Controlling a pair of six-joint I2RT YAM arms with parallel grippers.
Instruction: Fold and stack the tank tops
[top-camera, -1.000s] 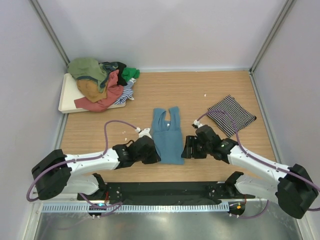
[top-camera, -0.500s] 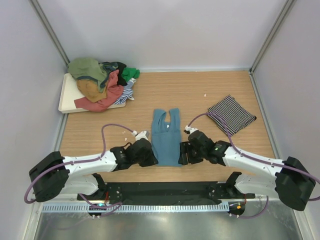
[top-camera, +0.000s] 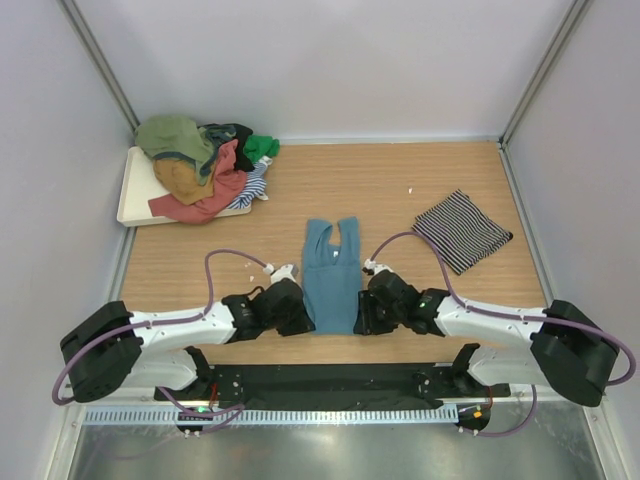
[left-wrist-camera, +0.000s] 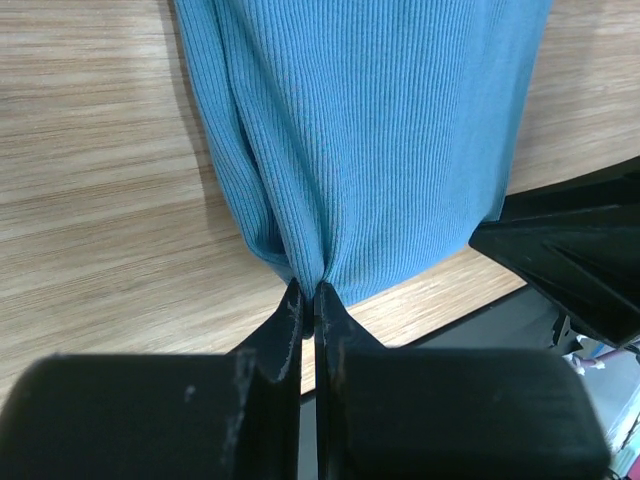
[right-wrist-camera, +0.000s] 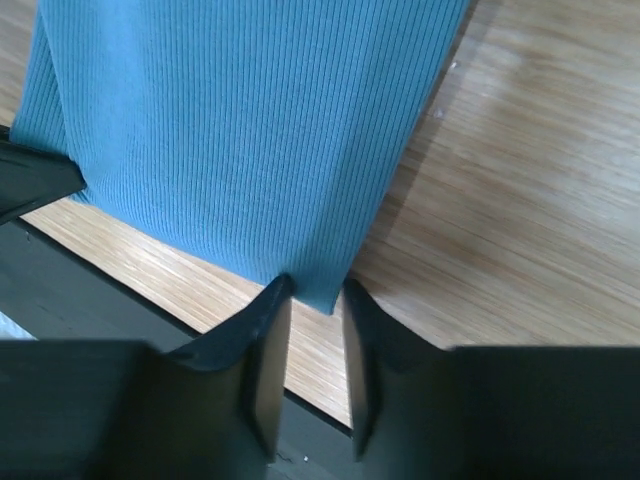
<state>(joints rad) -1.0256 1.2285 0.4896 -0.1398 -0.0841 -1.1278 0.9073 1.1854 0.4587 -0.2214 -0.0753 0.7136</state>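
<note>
A teal-blue tank top (top-camera: 333, 275) lies folded lengthwise on the wooden table, straps away from me. My left gripper (left-wrist-camera: 308, 292) is shut on its near left hem corner, the cloth (left-wrist-camera: 370, 140) bunched between the tips. My right gripper (right-wrist-camera: 312, 292) is partly open, its fingers straddling the near right hem corner (right-wrist-camera: 330, 290) and closing on it. In the top view both grippers (top-camera: 300, 318) (top-camera: 362, 318) sit at the hem's two ends. A folded striped tank top (top-camera: 463, 231) lies at the right. A heap of other tops (top-camera: 205, 165) lies at the back left.
The heap rests on a white tray (top-camera: 133, 195) against the left wall. The black base rail (top-camera: 330, 380) runs just in front of the hem, at the table's near edge. Grey walls enclose the table on three sides.
Both grippers have lowered a little at the teal top's near hem corners. The left has stayed closed on its corner.
</note>
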